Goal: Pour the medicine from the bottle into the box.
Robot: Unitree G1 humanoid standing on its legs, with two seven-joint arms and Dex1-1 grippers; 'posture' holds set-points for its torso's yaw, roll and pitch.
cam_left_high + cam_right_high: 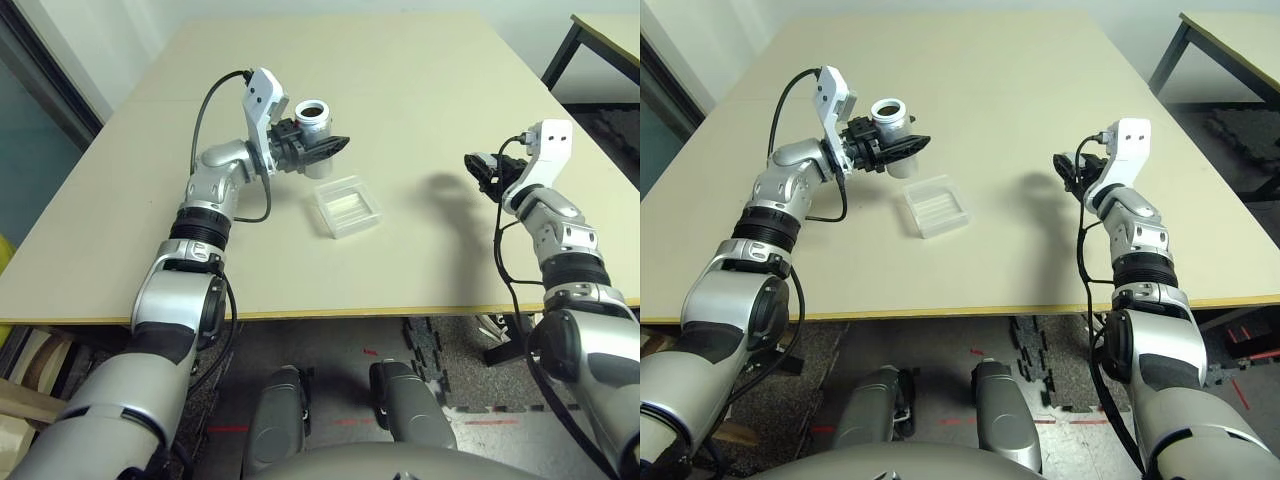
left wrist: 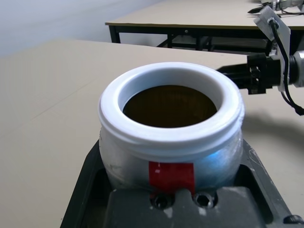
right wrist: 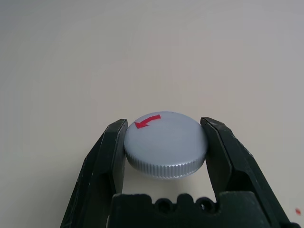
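My left gripper (image 1: pixel 310 140) is shut on the bottle (image 1: pixel 313 122), a whitish-grey cylinder held upright above the table with its mouth uncovered. In the left wrist view the bottle (image 2: pixel 171 137) shows a red mark on its label and a dark inside; the medicine cannot be made out. The box (image 1: pixel 347 206), a shallow clear plastic tray, lies on the table just in front of and below the bottle. My right gripper (image 3: pixel 164 142) is shut on the round grey cap (image 3: pixel 165 142), which bears a red arrow. That gripper (image 1: pixel 484 170) hovers over the table's right side, well apart from the box.
The beige table (image 1: pixel 400 90) stretches far behind the bottle. Its front edge (image 1: pixel 400 312) runs well below the box. A second table (image 1: pixel 605 40) stands off to the far right.
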